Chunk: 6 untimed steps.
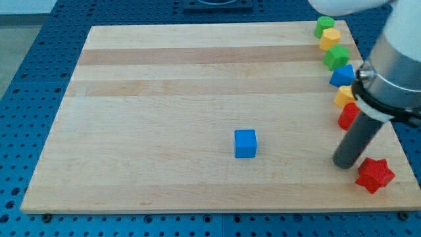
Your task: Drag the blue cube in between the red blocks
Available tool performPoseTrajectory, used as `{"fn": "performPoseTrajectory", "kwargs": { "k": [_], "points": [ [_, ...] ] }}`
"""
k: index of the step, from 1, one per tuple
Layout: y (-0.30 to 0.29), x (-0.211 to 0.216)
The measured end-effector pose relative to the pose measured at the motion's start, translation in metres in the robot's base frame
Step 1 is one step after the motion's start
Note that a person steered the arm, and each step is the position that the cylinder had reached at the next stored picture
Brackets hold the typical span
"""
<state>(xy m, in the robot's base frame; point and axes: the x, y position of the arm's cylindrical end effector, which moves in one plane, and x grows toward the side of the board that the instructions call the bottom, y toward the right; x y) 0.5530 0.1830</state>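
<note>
The blue cube [245,143] sits on the wooden board [164,99], a little right of centre toward the view's bottom. A red star block [375,174] lies near the board's bottom right corner. A second red block [348,116] lies above it at the right edge, partly hidden by the arm. My tip [343,163] rests on the board between the two red blocks, just left of the red star and well to the right of the blue cube.
Along the right edge, from the view's top: a green block [323,26], a yellow block [330,38], a green star-like block [337,57], a blue block [341,76], and a yellow block [343,97]. The arm's body [398,59] overhangs the right edge.
</note>
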Motion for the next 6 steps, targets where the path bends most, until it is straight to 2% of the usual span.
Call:
{"fn": "performPoseTrajectory", "kwargs": {
  "k": [1, 2, 3, 4, 5, 6],
  "points": [
    [-0.048, 0.007],
    [-0.104, 0.036],
    [-0.174, 0.041],
    [-0.22, 0.01],
    [-0.232, -0.027],
    [-0.226, -0.038]
  ]
}}
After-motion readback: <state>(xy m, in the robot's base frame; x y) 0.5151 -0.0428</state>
